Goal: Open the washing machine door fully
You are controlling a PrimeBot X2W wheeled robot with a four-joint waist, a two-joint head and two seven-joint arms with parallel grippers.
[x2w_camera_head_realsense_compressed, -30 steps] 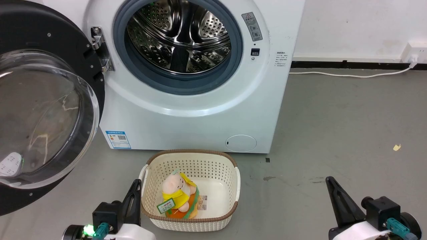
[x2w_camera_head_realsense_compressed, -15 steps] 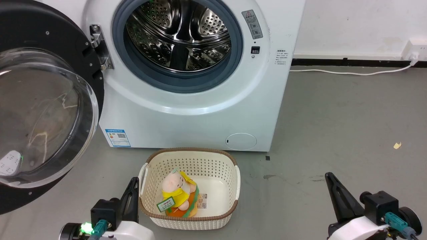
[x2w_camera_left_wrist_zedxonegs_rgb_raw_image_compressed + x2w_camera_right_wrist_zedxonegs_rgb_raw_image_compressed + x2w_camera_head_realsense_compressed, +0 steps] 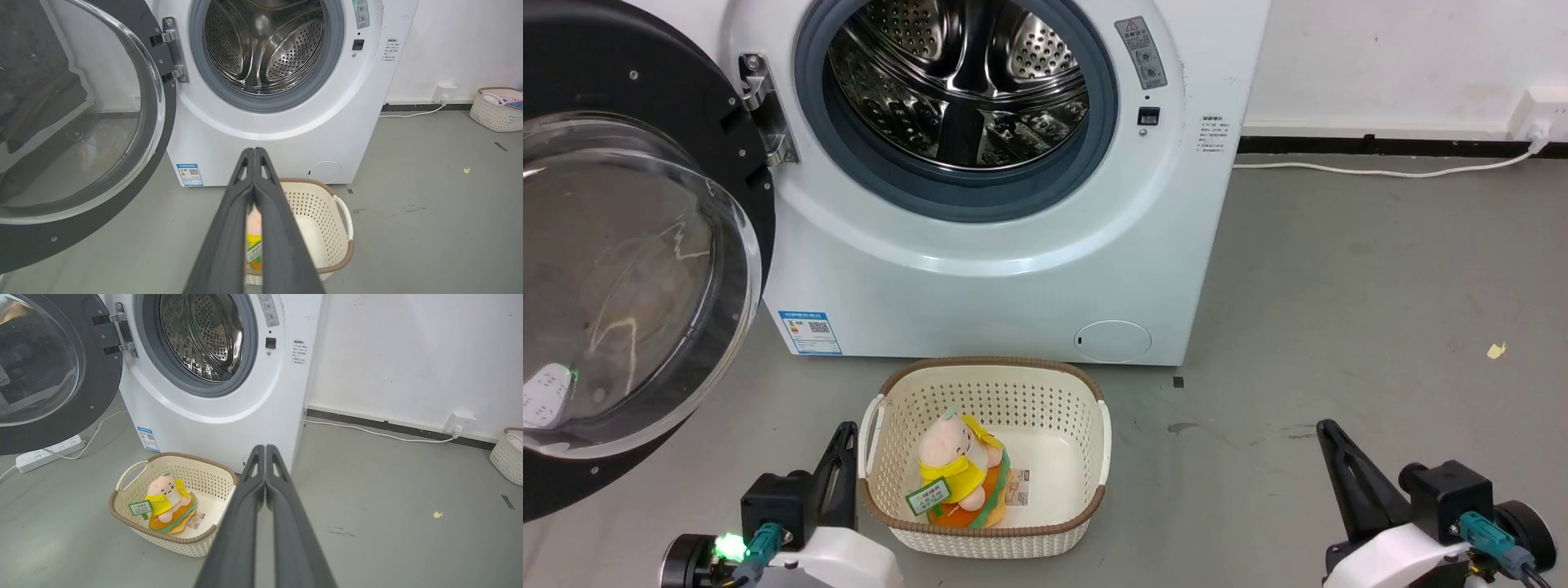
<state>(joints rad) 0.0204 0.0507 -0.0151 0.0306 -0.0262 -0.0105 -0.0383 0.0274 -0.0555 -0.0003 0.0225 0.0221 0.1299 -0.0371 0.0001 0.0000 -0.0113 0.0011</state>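
Washing machine door (image 3: 629, 269) is recorded swung wide, left of the drum (image 3: 960, 82); left pincer (image 3: 254, 152) and right pincer (image 3: 265, 447) are seen fully closed, empty, apart from it.

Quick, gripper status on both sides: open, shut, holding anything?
Left gripper, two long dark fingers: shut, tips pressed together, holding nothing.
Right gripper, two long dark fingers: shut, tips pressed together, holding nothing.
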